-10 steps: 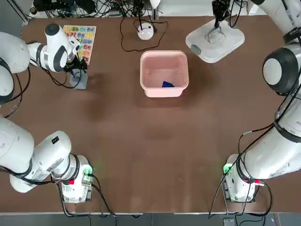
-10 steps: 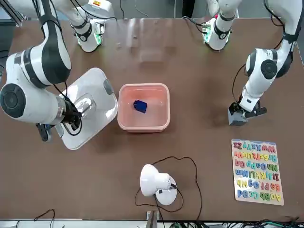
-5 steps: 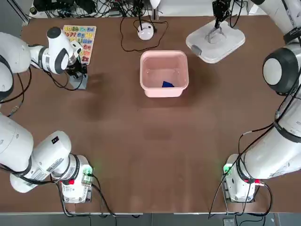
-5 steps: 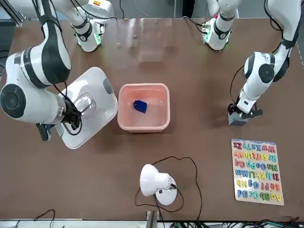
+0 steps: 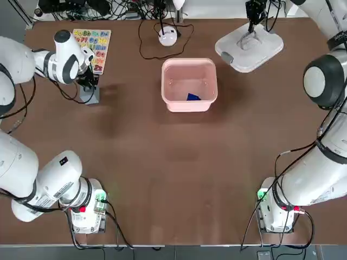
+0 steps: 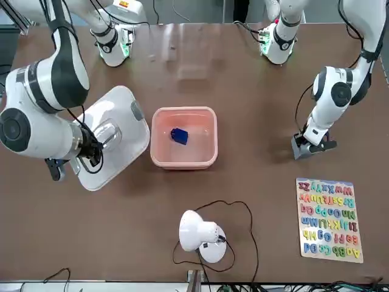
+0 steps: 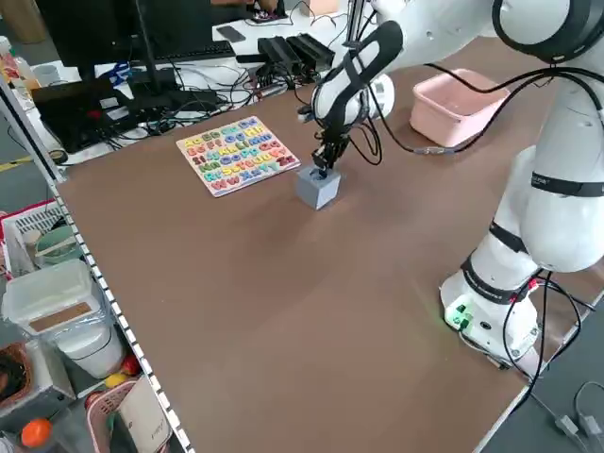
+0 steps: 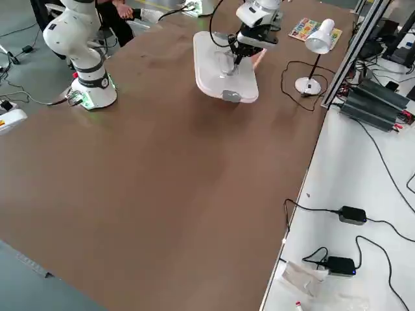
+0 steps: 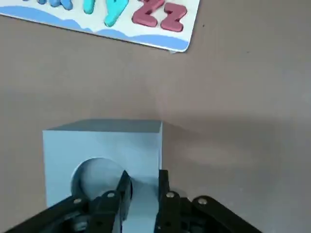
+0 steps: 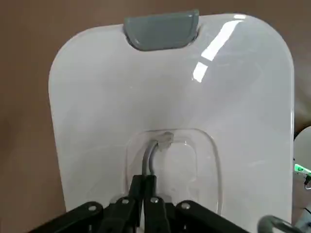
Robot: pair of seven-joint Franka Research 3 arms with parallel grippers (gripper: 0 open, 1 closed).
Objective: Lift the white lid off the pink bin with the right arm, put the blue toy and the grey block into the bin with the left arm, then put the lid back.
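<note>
Two white robot arms are seen over a brown surface. At the far left, the grey block is gripped by the left arm's hand; one finger is set at the round dimple in its face and the other against its outer side. Whether the block is raised off the surface cannot be told. The colourful alphabet puzzle board lies just beyond it.

In the far middle, the pink bin stands upright and uncovered, with the blue toy lying inside on its floor, towards the near side. Beyond the bin, a small white lamp with a black cable is placed.

At the far right, the white lid is held apart from the bin, its recessed handle pinched in the right arm's clenched hand.
</note>
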